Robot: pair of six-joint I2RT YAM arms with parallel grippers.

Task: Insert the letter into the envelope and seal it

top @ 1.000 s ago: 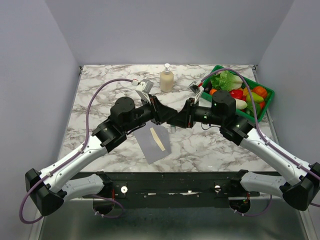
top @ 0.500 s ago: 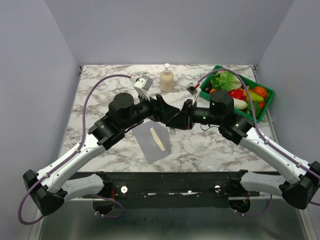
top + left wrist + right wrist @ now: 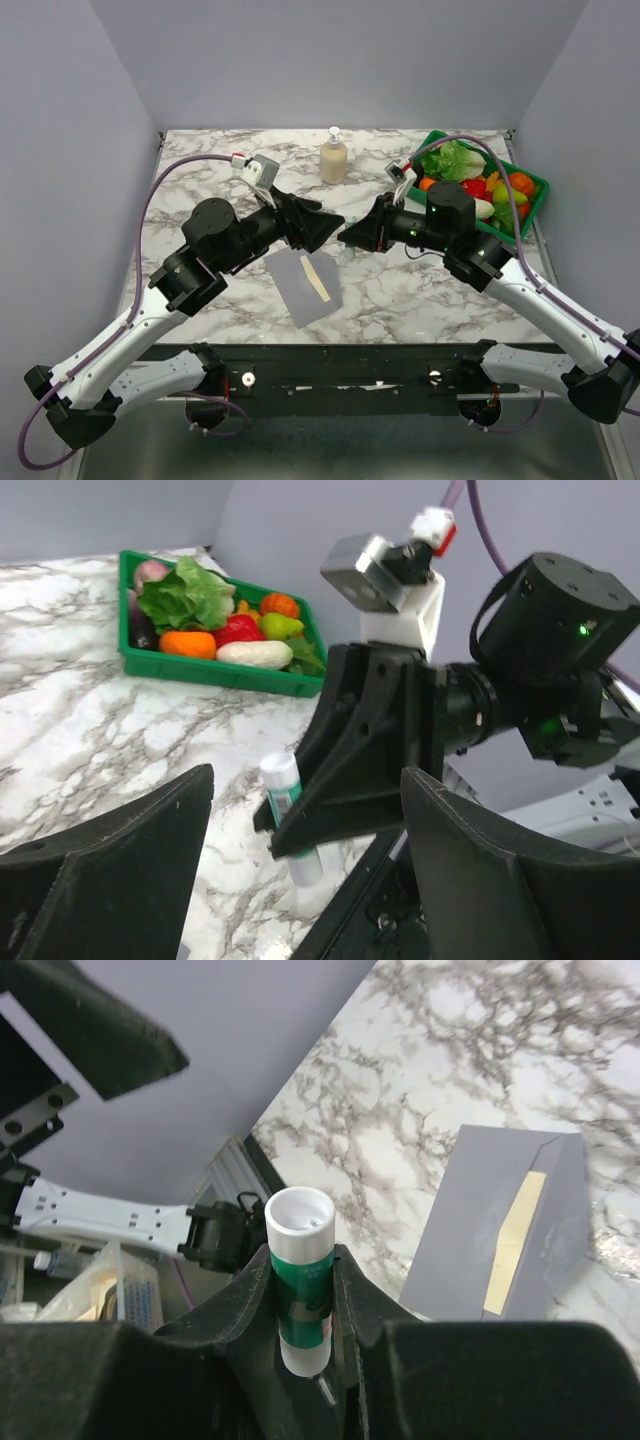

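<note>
- The envelope (image 3: 480,1220) lies flat on the marble desk (image 3: 420,290), just in front of the two arms and slightly askew. Its flap looks folded open rather than pressed shut.
- Of the letter (image 3: 512,1235) I see only a narrow cream strip along the envelope's mouth, so I judge most of it is already tucked inside.
- Both are thin paper: very light, floppy, easy to crease, and apt to slide on the smooth stone if pushed from one side. Lying this flat, there is little to pinch. I'd go for the flap's free edge or a corner, and hold the body down while folding.
- The right end effector (image 3: 350,233) is clamped around the middle of a green-and-white glue stick (image 3: 300,1290), held clear above the desk. It is a hard, slick little tube, light enough for that grip.
- The left end effector (image 3: 335,220) faces it with its jaws spread wide and nothing between them.
- Hard to tell:
  - The cream strip could be a gum band rather than the sheet's edge.
  - The stick's top shows a white open rim, but I can't see any glue raised, nor a cap anywhere.
  - From above, the stick is partly hidden behind the black fingers.
- The soap bottle (image 3: 333,158) and the green vegetable basket (image 3: 215,672) stand well apart at the back.
</note>
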